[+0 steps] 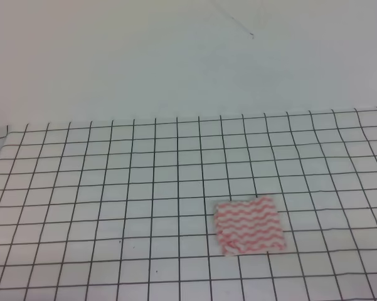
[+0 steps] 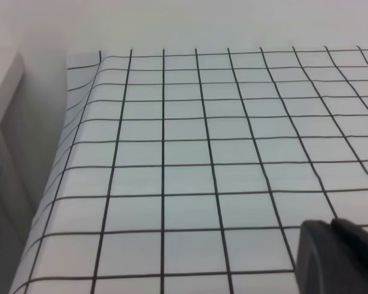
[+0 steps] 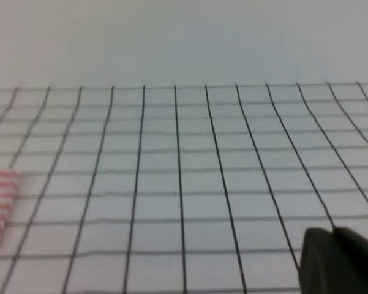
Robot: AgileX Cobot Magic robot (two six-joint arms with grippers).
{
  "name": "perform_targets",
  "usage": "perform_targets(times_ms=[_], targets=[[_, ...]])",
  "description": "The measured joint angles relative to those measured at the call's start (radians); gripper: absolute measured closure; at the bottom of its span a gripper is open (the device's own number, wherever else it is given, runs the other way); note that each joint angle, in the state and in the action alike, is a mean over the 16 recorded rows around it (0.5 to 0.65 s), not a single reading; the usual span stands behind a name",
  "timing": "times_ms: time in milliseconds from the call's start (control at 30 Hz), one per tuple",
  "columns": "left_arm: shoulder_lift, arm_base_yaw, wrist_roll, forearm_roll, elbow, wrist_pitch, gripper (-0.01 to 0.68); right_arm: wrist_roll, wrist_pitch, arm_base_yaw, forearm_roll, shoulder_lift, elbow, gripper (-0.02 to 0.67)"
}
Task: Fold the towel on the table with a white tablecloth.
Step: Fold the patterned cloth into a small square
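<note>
Only a dark corner of each arm's fingers pokes into the wrist views, left gripper (image 2: 340, 257) and right gripper (image 3: 340, 260) both low at the bottom right above bare grid cloth, so I honestly can't tell if either set is wide or narrow, and neither is touching anything. The towel (image 1: 248, 225) with its pink-red wavy stripes lies flat on the white tablecloth (image 1: 113, 188) right of center and toward the near edge of the desk (image 1: 63, 135), just peeking in at the left of the right wrist view.
</note>
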Motion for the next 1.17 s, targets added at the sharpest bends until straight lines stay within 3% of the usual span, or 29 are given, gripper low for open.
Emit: perform_targets(times_ms=[133,433,667,1167], targets=[[0.000,0.000,0.000,0.000,0.000,0.000,0.673,0.078,-0.026,0.007,-0.126,-0.009,0.045,0.650],[0.001,0.000,0.000,0.000,0.000,-0.001,0.673,0.103,-0.105,0.113,-0.280,-0.009,0.091,0.650],[0.001,0.000,0.000,0.000,0.000,-0.001,0.673,0.107,-0.121,0.155,-0.288,-0.009,0.090,0.650],[0.001,0.000,0.000,0.000,0.000,0.001,0.673,0.109,-0.121,0.156,-0.288,-0.009,0.090,0.650]])
